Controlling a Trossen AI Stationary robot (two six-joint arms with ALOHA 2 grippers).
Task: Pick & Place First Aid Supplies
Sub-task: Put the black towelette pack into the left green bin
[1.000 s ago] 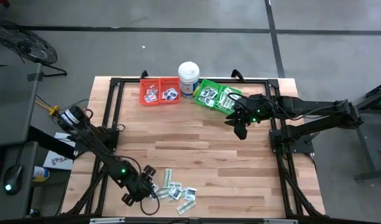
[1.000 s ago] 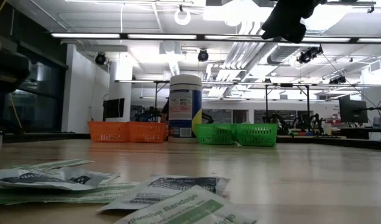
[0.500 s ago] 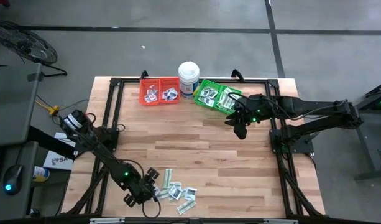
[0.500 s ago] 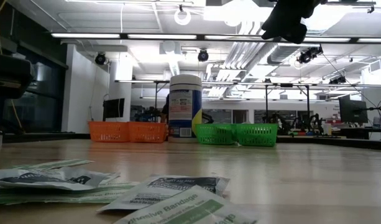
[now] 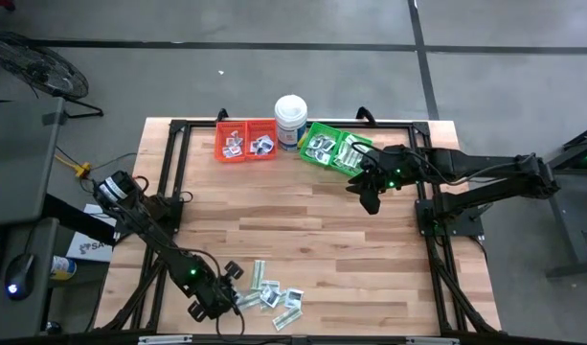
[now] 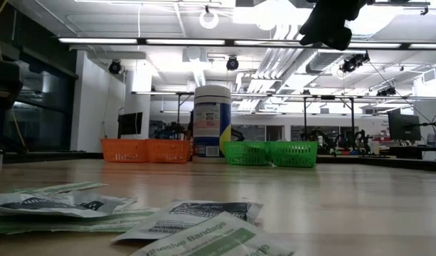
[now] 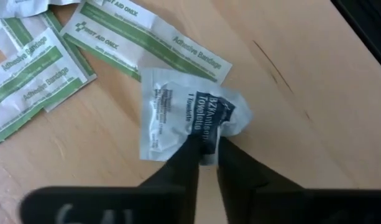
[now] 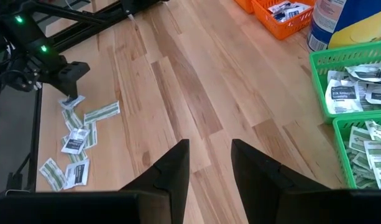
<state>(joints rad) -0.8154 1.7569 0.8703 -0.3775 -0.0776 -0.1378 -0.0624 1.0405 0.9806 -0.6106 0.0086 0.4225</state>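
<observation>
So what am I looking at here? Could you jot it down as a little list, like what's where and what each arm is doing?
table: wooden top
loose supplies: pile of small packets near the front edge
left gripper: down at the pile, fingers pinching a square white packet
right gripper: open, hanging beside the green bins, holding nothing
orange bins: back of table, a few packets inside
green bins: back of table, packets inside
white tub: upright between the bins
</observation>
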